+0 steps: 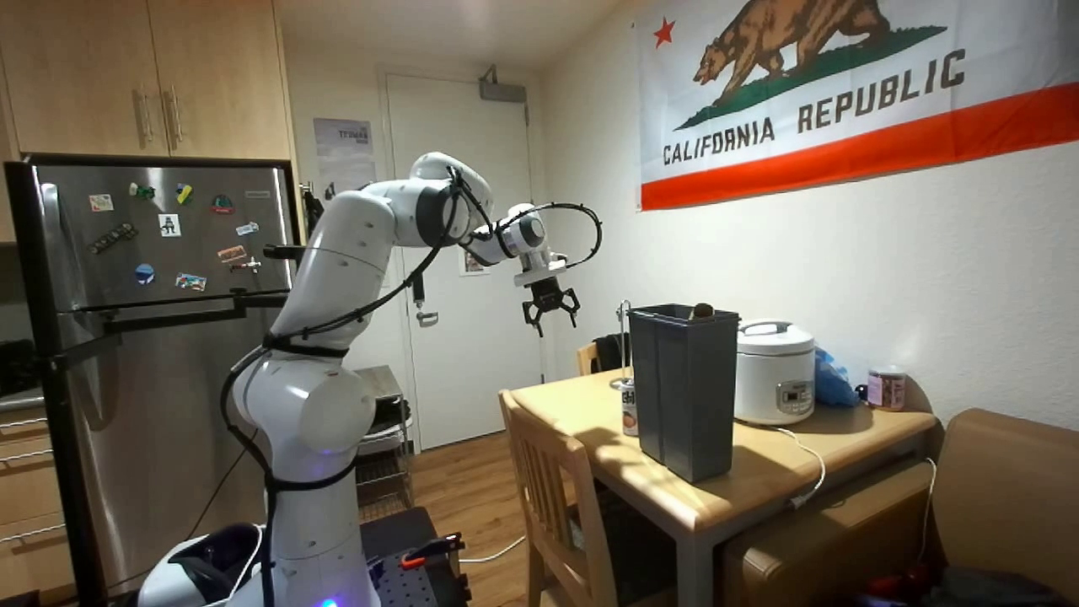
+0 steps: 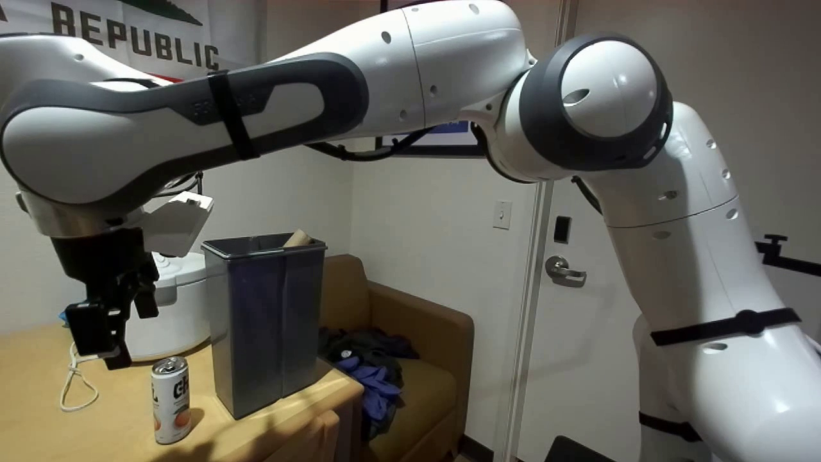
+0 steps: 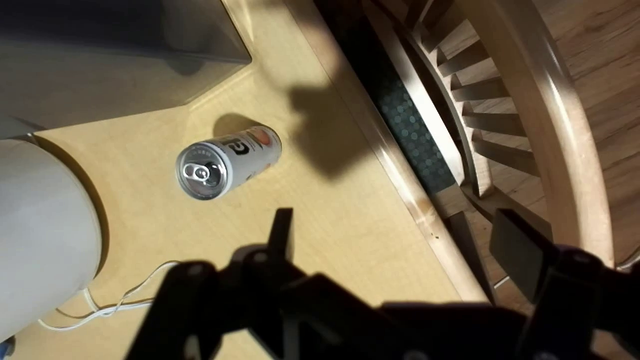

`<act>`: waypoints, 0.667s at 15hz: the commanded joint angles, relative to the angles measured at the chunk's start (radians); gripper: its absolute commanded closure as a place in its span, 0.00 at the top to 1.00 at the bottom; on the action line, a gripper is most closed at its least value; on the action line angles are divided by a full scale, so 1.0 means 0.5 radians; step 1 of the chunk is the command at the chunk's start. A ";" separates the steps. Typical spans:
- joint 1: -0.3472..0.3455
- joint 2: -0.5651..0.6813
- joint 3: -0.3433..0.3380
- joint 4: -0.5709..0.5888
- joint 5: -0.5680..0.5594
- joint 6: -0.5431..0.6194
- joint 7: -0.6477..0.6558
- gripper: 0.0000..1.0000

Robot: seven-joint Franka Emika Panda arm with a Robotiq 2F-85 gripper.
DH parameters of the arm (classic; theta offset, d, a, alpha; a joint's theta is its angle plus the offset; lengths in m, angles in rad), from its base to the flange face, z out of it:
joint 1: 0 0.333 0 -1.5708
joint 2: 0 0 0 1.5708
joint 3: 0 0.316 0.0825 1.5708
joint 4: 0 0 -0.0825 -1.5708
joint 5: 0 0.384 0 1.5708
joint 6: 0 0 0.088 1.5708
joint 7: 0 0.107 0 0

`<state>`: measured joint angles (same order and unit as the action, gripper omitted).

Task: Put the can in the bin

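Observation:
A white can with black letters and an orange fruit print stands upright on the wooden table, in an exterior view (image 2: 171,401) and in the wrist view (image 3: 250,152). In an exterior view the can (image 1: 630,410) is partly hidden behind the bin. The bin, tall and dark grey-black, stands on the table right beside the can, in both exterior views (image 1: 684,396) (image 2: 266,333); its lower part shows in the wrist view (image 3: 110,85). My gripper (image 1: 557,328) is open and empty, above the table and higher than the can. In the wrist view the can lies beyond the open fingers (image 3: 395,215), to the left.
A white rice cooker (image 1: 774,375) with a white cord stands beside the bin. A brown object (image 2: 297,239) sticks out of the bin's top. A wooden chair (image 3: 550,100) stands at the table's edge (image 3: 400,180). A thin metal stand (image 1: 624,341) and a jar (image 1: 887,389) are on the table.

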<state>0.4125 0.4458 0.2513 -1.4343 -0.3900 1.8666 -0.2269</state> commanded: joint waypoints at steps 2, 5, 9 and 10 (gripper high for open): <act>0.012 0.106 -0.034 0.082 -0.033 0.079 0.017 1.00; -0.001 0.261 -0.105 0.236 -0.080 0.078 -0.026 1.00; -0.036 0.448 -0.192 0.444 -0.076 0.065 -0.070 1.00; -0.040 0.497 -0.207 0.502 -0.075 0.065 -0.084 1.00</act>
<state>0.3982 0.6194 0.1621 -1.2921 -0.4221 1.9125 -0.2364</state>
